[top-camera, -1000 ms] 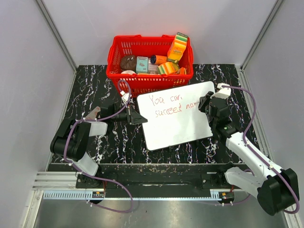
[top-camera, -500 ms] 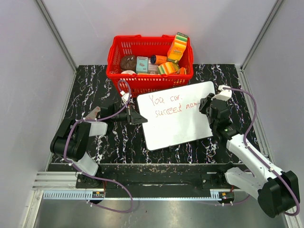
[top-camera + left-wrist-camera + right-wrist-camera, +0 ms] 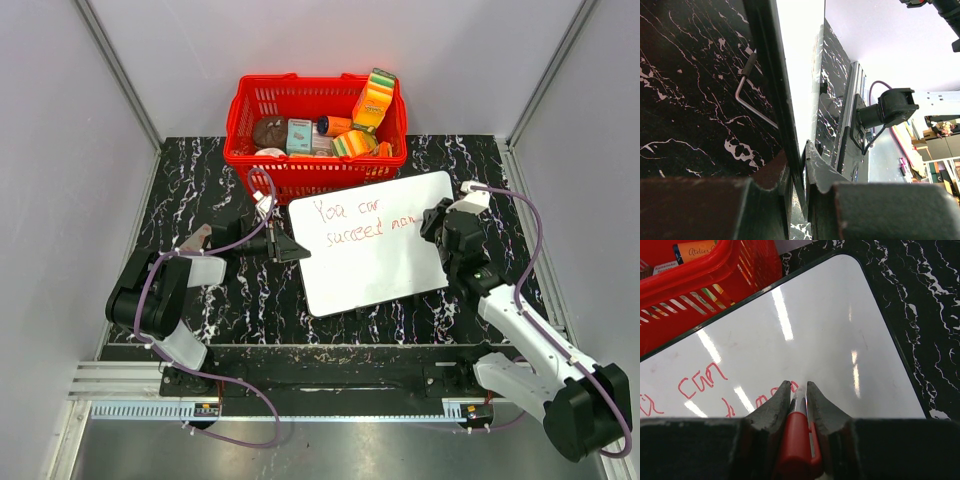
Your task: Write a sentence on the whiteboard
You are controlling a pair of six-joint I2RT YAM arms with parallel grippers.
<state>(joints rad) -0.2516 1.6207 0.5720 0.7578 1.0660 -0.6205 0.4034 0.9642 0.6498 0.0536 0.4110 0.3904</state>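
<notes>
The whiteboard (image 3: 372,262) lies tilted on the black marble table, just in front of the red basket. Its sentence (image 3: 362,220) is red handwriting in two lines at the upper left, also seen in the right wrist view as red lettering (image 3: 701,382). My left gripper (image 3: 292,246) is shut on the board's left edge; in the left wrist view the jaws (image 3: 801,161) pinch the thin dark rim of the whiteboard (image 3: 799,65). My right gripper (image 3: 438,226) is shut on a red marker (image 3: 799,440), whose tip sits on the whiteboard (image 3: 835,325) at the end of the lower line.
A red basket (image 3: 258,102) full of packaged goods stands behind the board, its wall close in the right wrist view (image 3: 700,285). A bent metal rod (image 3: 746,94) lies on the table beside the board's edge. Grey walls enclose the table on three sides.
The right gripper has barely moved with the marker, and the last word of the lower line looks much the same. The left gripper has stayed put.
</notes>
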